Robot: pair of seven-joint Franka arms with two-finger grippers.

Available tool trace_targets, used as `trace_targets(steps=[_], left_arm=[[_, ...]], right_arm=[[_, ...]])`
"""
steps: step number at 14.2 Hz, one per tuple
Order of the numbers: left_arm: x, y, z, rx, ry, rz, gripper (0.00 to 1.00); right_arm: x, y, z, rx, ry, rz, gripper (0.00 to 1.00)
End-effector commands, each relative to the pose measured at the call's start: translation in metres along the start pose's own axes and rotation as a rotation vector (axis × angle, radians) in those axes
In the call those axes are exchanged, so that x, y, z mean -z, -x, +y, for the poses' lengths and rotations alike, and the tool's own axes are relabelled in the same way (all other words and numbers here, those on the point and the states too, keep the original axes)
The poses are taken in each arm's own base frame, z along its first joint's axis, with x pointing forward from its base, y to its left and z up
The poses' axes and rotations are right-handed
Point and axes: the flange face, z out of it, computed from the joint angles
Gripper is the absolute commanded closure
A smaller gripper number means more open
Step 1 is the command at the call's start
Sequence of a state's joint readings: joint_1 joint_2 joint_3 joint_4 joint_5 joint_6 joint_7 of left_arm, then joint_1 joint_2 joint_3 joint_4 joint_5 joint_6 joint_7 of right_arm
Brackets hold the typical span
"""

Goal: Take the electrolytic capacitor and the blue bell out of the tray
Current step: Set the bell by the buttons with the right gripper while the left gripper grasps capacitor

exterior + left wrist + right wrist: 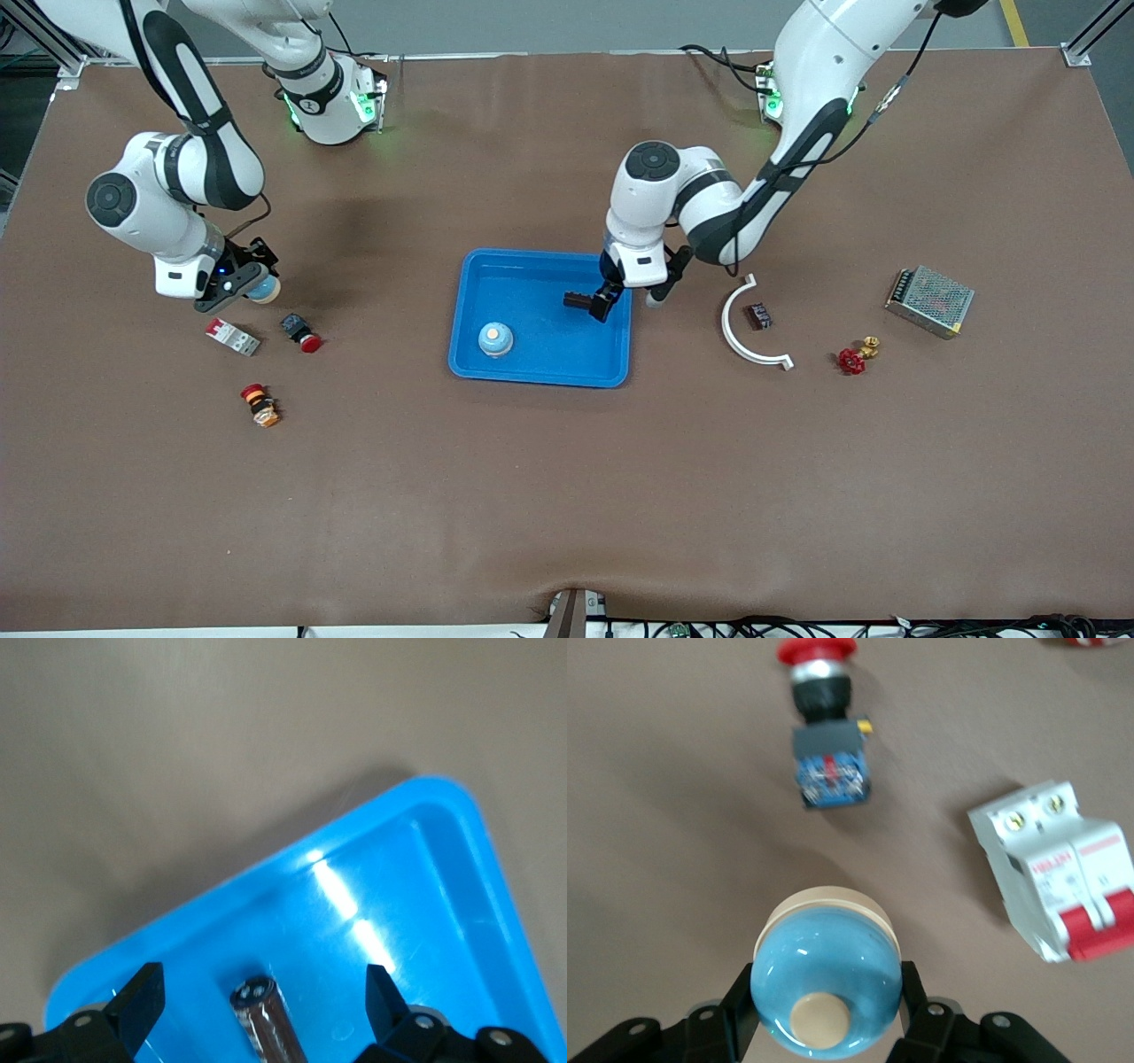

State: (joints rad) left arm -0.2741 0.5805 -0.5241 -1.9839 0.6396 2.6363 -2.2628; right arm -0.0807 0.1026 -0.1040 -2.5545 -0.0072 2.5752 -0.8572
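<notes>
My left gripper (631,299) hangs over the blue tray (540,370) at the edge toward the left arm's end, fingers wide open. The dark cylindrical capacitor (580,299) lies in the tray between the fingers, touching neither; in the left wrist view the capacitor (264,1017) sits midway in the open left gripper (263,979). A blue bell with a cream button (495,338) stands in the tray. My right gripper (244,285) is shut on a second blue bell (264,289), just above the table near the right arm's end; in the right wrist view the bell (826,979) fills the right gripper (826,983).
Near the right gripper lie a white circuit breaker (233,336), a red push button (301,332) and an orange-red button (260,405). Toward the left arm's end lie a white curved bracket (749,332), a small dark module (760,315), a red valve (852,359) and a metal power supply (929,301).
</notes>
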Motion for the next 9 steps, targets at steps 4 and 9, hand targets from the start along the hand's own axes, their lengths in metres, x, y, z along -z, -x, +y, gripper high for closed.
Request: trace_targets(steps=[4, 9], left_arm=[[-0.035, 0.016, 0.03, 0.204, -0.02, -0.012, 0.0], [-0.04, 0.03, 0.031, 0.272, -0.025, -0.023, 0.0]], right_arm=[[-0.027, 0.008, 0.006, 0.045, 0.021, 0.007, 0.61], [-0.036, 0.007, 0.006, 0.063, 0.027, 0.009, 0.61]])
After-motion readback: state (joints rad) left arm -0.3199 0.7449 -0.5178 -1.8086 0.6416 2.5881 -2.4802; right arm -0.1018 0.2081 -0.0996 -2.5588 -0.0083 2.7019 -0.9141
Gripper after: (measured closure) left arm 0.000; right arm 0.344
